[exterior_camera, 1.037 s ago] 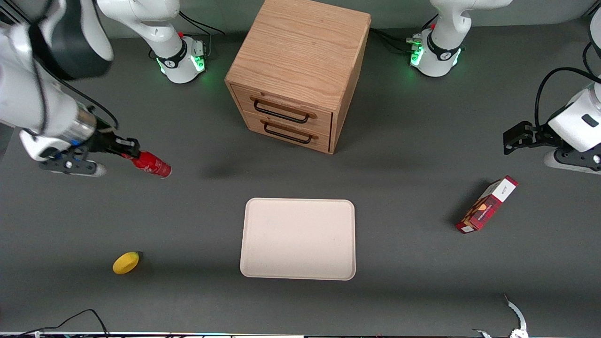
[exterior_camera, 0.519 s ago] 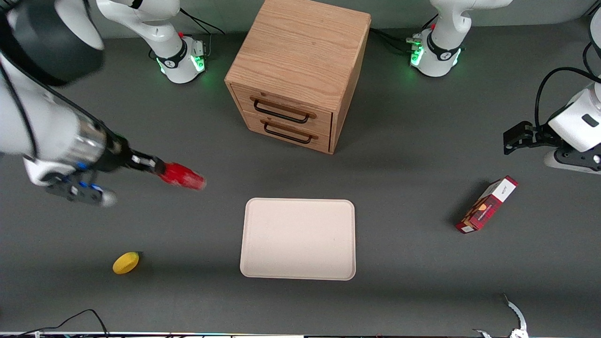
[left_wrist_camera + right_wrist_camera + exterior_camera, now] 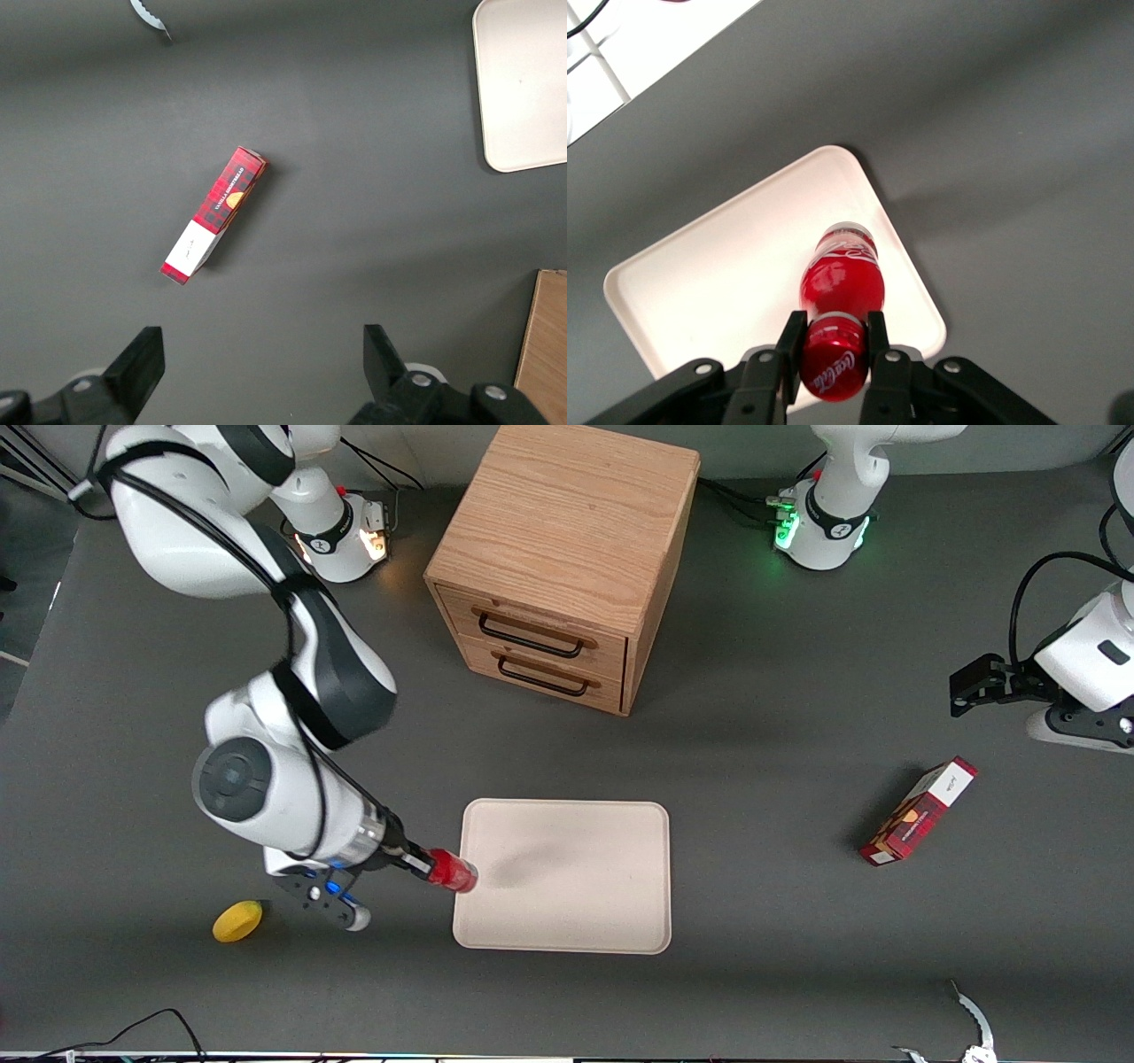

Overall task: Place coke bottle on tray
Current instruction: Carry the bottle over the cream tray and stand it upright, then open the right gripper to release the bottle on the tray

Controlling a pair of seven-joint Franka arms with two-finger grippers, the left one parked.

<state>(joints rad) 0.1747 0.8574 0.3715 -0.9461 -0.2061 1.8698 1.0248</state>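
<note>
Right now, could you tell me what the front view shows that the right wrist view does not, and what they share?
Only the front view shows the wooden drawer cabinet, the yellow lemon and the red-and-white box toward the parked arm's end. Only the right wrist view shows the fingers clamped on the bottle's cap end. Both show the gripper holding the coke bottle above the tray, at its edge toward the working arm's end.

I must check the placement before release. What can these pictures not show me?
- Bottle height above the tray: both views look down; contact cannot be judged.
- Bottle's base: hidden by its own body, right wrist view.
- Gripper holds the cap; the pads are hidden between fingers and cap.
- Tray rim under the bottle: covered, both views.
</note>
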